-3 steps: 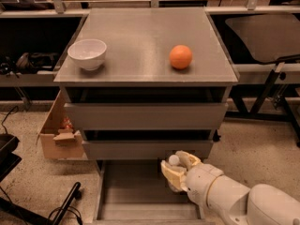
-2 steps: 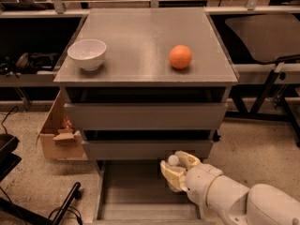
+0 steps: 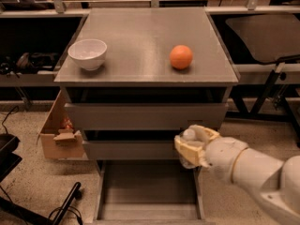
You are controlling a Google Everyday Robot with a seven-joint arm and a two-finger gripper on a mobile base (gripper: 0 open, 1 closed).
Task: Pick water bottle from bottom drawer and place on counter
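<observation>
My gripper (image 3: 193,145) hangs in front of the right end of the middle drawer, above the open bottom drawer (image 3: 145,189). Its yellowish fingers (image 3: 186,150) are shut on the water bottle (image 3: 189,134). The bottle's white cap shows between them and its clear body is mostly hidden by the fingers. The bottom drawer is pulled out and its flat grey floor is bare. The grey counter (image 3: 140,29) is the cabinet's top, well above the gripper.
A white bowl (image 3: 87,53) sits on the counter's left side and an orange (image 3: 181,56) on its right. A cardboard box (image 3: 58,135) stands on the floor left of the cabinet. Dark table frames flank the cabinet on both sides.
My gripper has risen out of the bottom drawer with the bottle and shifted slightly right, now level with the middle drawer front.
</observation>
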